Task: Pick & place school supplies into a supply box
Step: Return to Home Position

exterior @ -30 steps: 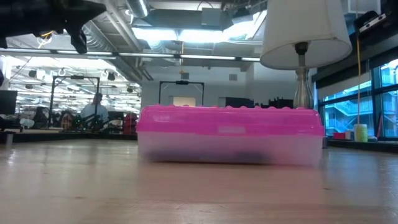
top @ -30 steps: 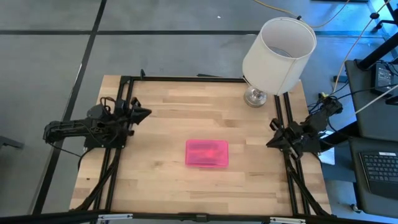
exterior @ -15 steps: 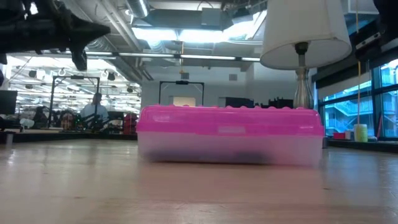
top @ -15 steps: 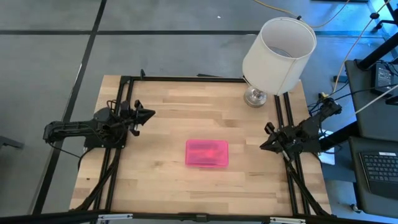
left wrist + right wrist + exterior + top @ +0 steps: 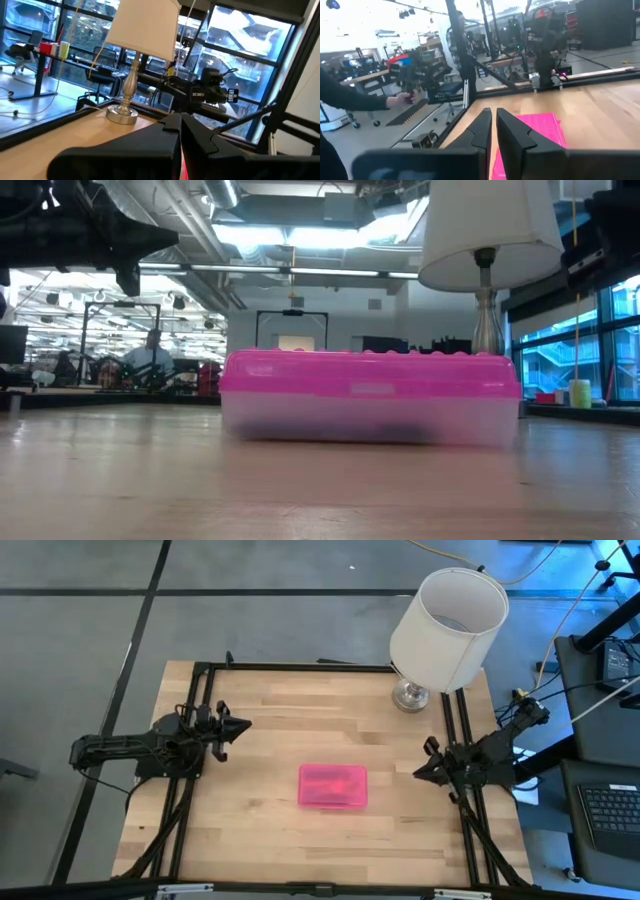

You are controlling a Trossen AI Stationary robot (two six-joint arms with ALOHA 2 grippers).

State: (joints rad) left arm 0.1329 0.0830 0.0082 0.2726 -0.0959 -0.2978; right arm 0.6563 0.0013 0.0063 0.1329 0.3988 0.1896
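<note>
Workshop room, open ceiling with strip lights, big windows on one side, benches further back. Pale wooden butcher-block table [image 5: 300, 830] with a black metal rail frame along its edges. Large white drum lampshade on a silver-footed lamp [image 5: 450, 625] stands at the far right corner of the table.

Left dark arm reaches in from the left edge and is lifted clear of the wood. The left gripper [image 5: 240, 724] sits over the left part of the table, just inside the rail, tip aimed toward the middle. Its fingers are pressed together and hold nothing. Right dark arm is over the right rail. The right gripper [image 5: 418, 773] points in toward the table centre. Its fingers are almost touching, with only a thin slit between them, and they are empty too.

Small flat rectangular plastic supply box [image 5: 333, 786] with a clear base and hot-pink lid lies flat near the table centre. The lid is down. It lies between the two grippers, apart from both and nearer the right one. Something dark shows through the clear base in the low view, too blurred to name.

A person's dark sleeve and hand [image 5: 395, 100] show beyond the table in the right wrist view.
</note>
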